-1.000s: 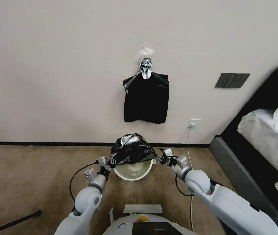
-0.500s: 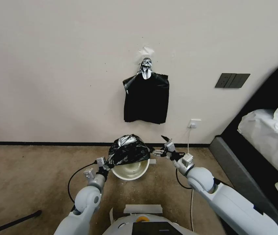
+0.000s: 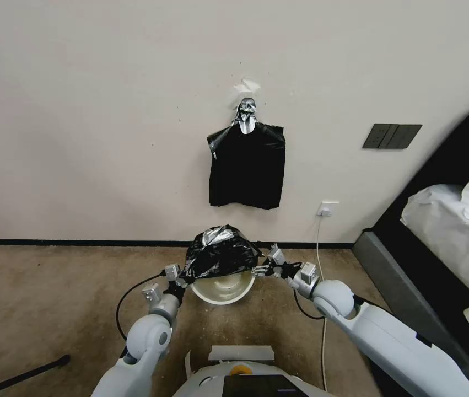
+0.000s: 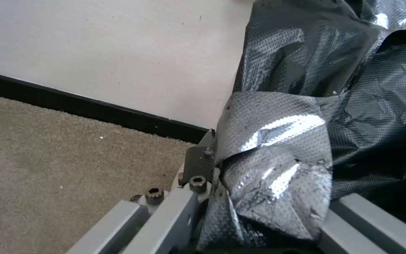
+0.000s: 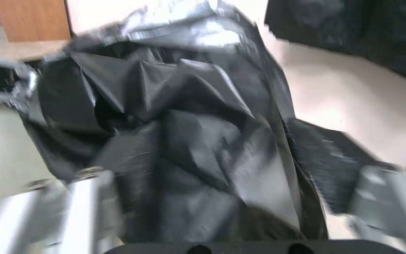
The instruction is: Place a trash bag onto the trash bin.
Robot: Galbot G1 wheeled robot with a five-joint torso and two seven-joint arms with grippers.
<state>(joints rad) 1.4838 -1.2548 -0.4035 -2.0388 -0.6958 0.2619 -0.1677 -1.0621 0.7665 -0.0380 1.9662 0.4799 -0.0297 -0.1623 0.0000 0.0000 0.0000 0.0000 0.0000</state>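
So the crinkly, glossy black plastic trash bag (image 3: pixel 220 252) is sitting bunched up over the far half of the small round off-white plastic trash bin (image 3: pixel 224 288), which is standing on the tan carpet (image 3: pixel 52 298) near the wall. The near half of the bin's mouth is showing bare, so my guess is the bag is only draped, not yet pulled round the rim. The left gripper (image 3: pixel 178 277) is pinching the bag's edge at the bin's left side, fingers closed on a shiny fold of plastic in the left wrist view (image 4: pixel 269 183), probably anchoring that side so the film isn't sliding off. The right gripper (image 3: pixel 263 268) is sitting just at the bag's right edge with its fingers spread wide and bag plastic lying between them (image 5: pixel 198 155), gripping nothing, I think lining up for a grab there. The bag itself is looking puffed and creased, catching silver glare on top.
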